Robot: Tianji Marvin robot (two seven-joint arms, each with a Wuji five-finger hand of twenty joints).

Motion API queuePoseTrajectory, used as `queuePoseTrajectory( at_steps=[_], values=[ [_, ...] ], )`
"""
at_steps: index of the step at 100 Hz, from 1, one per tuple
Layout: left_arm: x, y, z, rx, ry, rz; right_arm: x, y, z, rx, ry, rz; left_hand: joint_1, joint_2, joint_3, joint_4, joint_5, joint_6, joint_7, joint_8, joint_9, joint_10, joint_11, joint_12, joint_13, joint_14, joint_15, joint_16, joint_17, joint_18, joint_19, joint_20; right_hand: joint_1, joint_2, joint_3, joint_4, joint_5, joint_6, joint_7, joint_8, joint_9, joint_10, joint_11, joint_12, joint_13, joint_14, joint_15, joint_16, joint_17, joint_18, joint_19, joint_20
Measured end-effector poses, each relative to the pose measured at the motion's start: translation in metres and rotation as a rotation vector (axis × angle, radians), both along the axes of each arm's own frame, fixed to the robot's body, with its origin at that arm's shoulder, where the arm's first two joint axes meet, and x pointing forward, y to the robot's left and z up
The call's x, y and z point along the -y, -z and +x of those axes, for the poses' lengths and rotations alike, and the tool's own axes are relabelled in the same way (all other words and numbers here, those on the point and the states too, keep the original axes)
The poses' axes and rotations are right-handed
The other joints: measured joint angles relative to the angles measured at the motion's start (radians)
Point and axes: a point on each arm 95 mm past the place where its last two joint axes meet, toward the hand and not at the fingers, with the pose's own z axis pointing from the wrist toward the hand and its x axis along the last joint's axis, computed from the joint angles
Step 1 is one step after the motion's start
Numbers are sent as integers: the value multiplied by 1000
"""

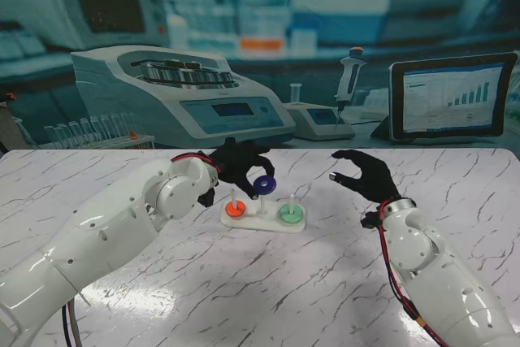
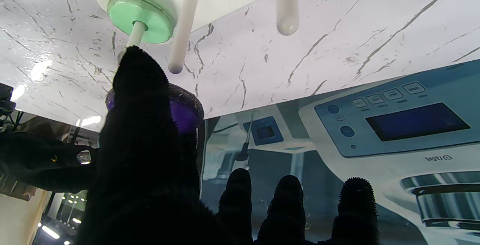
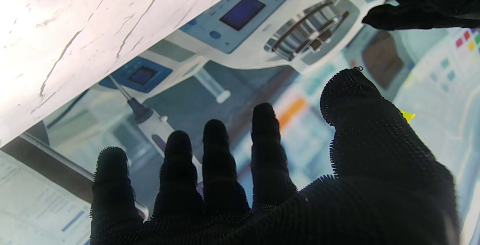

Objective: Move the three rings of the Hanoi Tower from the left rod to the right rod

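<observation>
A white Hanoi base (image 1: pixel 262 220) with three rods lies mid-table. An orange ring (image 1: pixel 235 209) sits on its left rod and a green ring (image 1: pixel 290 214) on its right rod; the green ring (image 2: pixel 140 19) also shows in the left wrist view. My left hand (image 1: pixel 238 165) is shut on the purple ring (image 1: pixel 262 185), held in the air over the middle rod (image 2: pixel 184 26). The thumb (image 2: pixel 139 87) covers much of the purple ring (image 2: pixel 185 115). My right hand (image 1: pixel 366 175) hovers open to the right of the base, fingers (image 3: pixel 219 155) curled, holding nothing.
The backdrop behind the table's far edge shows a lab scene: a large white machine (image 1: pixel 183 95), a pipette (image 1: pixel 348 79) and a tablet screen (image 1: pixel 451 97). Marble table surface (image 1: pixel 268 290) extends nearer to me between both arms.
</observation>
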Motion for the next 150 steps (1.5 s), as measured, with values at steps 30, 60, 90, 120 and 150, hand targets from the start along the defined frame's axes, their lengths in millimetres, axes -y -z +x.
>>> queuePoseTrajectory(
  at_steps=[30, 60, 90, 120, 150],
  values=[
    [13, 0, -3, -5, 48, -19, 2, -1, 0, 5, 9, 1, 0, 0, 0, 0, 0, 0, 0, 0, 24, 0, 0, 0, 0, 0, 0, 0, 0, 0, 0, 0, 0, 0, 0, 0, 0, 0, 0, 0, 0, 0, 0, 0, 0, 0, 0, 0, 0, 0, 0, 0],
    [27, 2, -2, -19, 70, -55, 3, 0, -1, 3, 15, 2, 0, 0, 0, 0, 0, 0, 0, 0, 25, 0, 0, 0, 0, 0, 0, 0, 0, 0, 1, 0, 0, 0, 0, 0, 0, 0, 0, 0, 0, 0, 0, 0, 0, 0, 0, 0, 0, 0, 0, 0],
    [39, 12, -2, -43, 84, -66, 7, -1, -2, 11, 27, 2, 0, 0, 0, 0, 1, 0, 0, 0, 25, 0, 0, 0, 0, 0, 0, 0, 0, 0, 1, 0, 0, 0, 0, 0, 0, 0, 0, 0, 0, 0, 0, 0, 0, 0, 0, 0, 0, 0, 0, 0],
    [45, 16, -1, -58, 91, -68, 8, -1, -3, 14, 30, 2, 0, 0, 0, 0, 1, 0, 0, 0, 25, 0, 0, 0, 0, 0, 0, 0, 0, 0, 1, 0, 0, 0, 0, 0, 0, 0, 0, 0, 0, 0, 0, 0, 0, 0, 0, 0, 0, 0, 0, 0],
    [48, 21, 0, -75, 103, -54, 9, -1, -3, 20, 36, 4, 0, 0, 0, 0, 1, 0, 0, 0, 25, 0, 0, 0, 0, 0, 0, 0, 0, 0, 8, 0, 13, 0, 0, 0, 0, 0, 0, 0, 0, 0, 0, 0, 0, 0, 0, 0, 0, 0, 0, 0]
  ],
)
